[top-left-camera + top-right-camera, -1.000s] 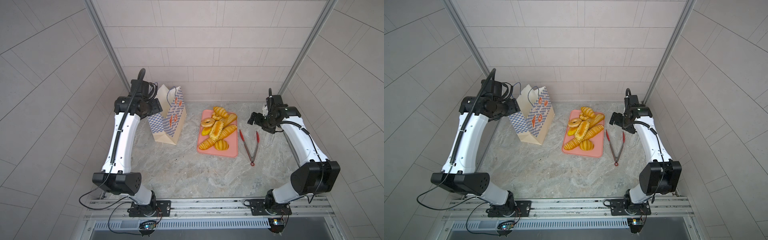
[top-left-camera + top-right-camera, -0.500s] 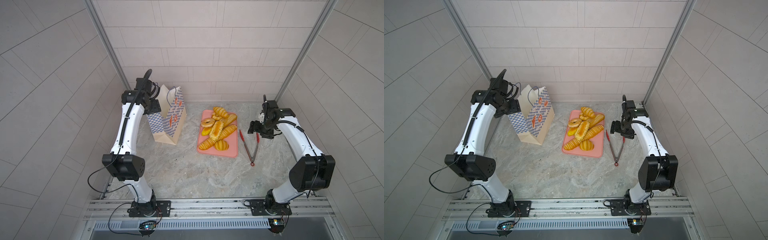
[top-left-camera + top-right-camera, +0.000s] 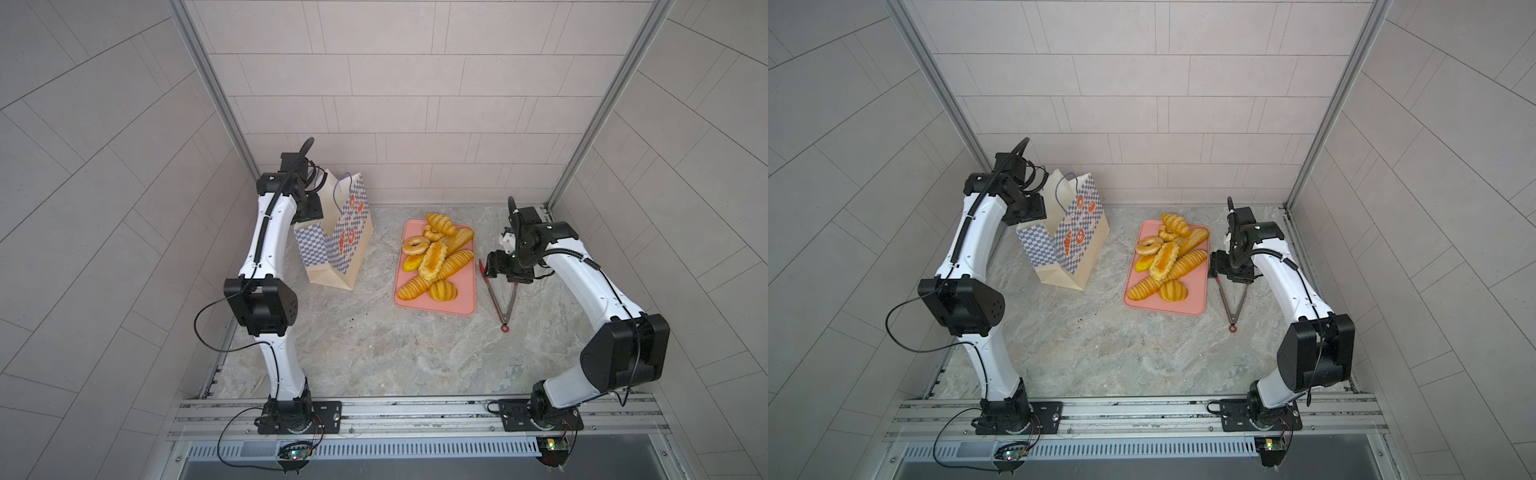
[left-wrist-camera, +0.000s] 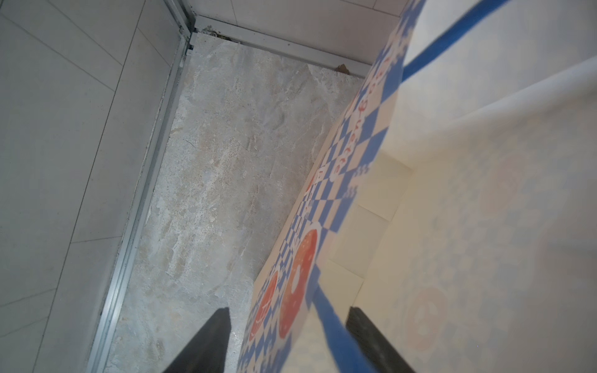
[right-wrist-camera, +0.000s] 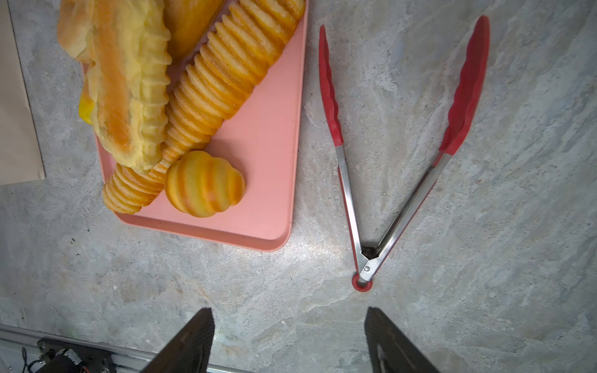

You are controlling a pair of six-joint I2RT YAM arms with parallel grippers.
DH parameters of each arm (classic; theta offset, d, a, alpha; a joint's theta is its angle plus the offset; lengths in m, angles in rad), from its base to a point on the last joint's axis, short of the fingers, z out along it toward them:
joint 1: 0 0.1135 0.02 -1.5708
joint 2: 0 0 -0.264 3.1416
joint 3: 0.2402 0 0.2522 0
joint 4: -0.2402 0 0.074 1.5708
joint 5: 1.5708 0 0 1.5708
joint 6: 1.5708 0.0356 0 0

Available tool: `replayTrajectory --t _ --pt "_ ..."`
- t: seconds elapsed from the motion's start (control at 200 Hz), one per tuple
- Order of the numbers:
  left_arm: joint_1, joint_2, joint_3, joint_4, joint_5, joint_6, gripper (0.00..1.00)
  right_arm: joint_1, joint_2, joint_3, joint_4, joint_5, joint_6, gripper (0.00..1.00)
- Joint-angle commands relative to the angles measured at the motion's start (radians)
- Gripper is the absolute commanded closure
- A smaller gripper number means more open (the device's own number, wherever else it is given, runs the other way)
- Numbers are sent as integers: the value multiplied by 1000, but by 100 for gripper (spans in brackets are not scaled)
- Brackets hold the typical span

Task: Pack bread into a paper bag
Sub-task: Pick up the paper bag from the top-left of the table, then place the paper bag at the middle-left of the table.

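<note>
Left pincer [image 4: 287, 323] stands open astride the wall of the paper bag [image 4: 452, 210]. Right pincer [image 3: 505, 272] hangs open and empty, the bread [image 3: 434, 259] at its nine o'clock.

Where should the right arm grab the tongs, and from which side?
Take the tongs across both steel arms, nearer the hinge than the red tips, coming straight down from above. They lie flat, spread in a V with the hinge toward the robot. Jaws closing across the narrower part should squeeze them shut. The tray sits close alongside, so keep clear of its rim.
</note>
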Motion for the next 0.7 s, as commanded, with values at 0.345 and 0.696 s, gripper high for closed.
replayTrajectory --t 0.345,0.696 --pt "8 -178 -117 -11 64 -9 100 37 -56 20 -14 -42 -6 40" --pt "6 -496 -455 -16 178 -64 100 42 -133 5 -13 -68 -9 39"
